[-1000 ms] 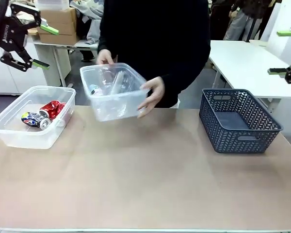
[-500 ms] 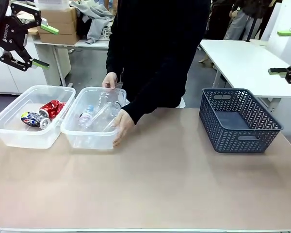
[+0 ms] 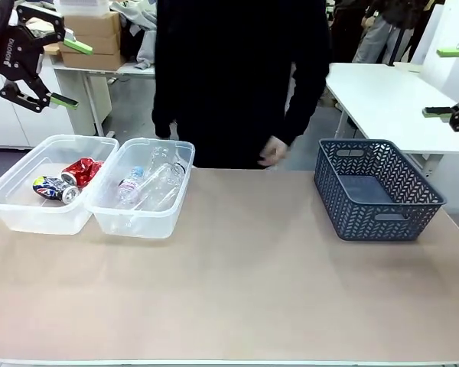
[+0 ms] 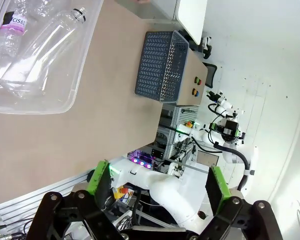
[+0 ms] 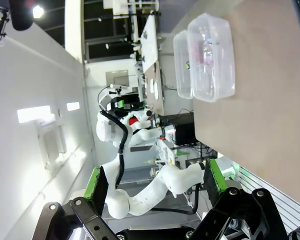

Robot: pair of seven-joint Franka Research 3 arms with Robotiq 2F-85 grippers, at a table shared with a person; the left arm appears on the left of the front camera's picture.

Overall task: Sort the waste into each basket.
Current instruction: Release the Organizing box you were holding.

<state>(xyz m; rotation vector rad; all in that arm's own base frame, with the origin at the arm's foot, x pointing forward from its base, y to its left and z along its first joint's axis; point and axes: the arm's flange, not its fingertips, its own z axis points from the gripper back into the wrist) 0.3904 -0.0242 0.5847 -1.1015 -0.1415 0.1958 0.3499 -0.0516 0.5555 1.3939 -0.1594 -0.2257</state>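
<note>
Two clear tubs stand side by side at the table's left. The left tub [image 3: 30,214] holds a red can [image 3: 81,171] and a blue-yellow can [image 3: 52,187]. The right tub [image 3: 141,222] holds clear bottles [image 3: 154,186], one with a blue label [image 3: 133,178]; the left wrist view shows this tub [image 4: 45,100] and a pink-labelled bottle [image 4: 12,27]. My left gripper [image 3: 67,70] hangs open high above the left tub. My right gripper [image 3: 444,82] is open at the far right, above the table. Both tubs appear far off in the right wrist view [image 5: 212,55].
A dark grey lattice basket [image 3: 376,191] stands empty at the right rear. A person in black stands at the far edge, one hand [image 3: 271,151] just behind the table. A white table [image 3: 382,99] lies behind on the right.
The person has set the tub of bottles down beside the can tub and drawn both hands back. Neither arm has moved.
</note>
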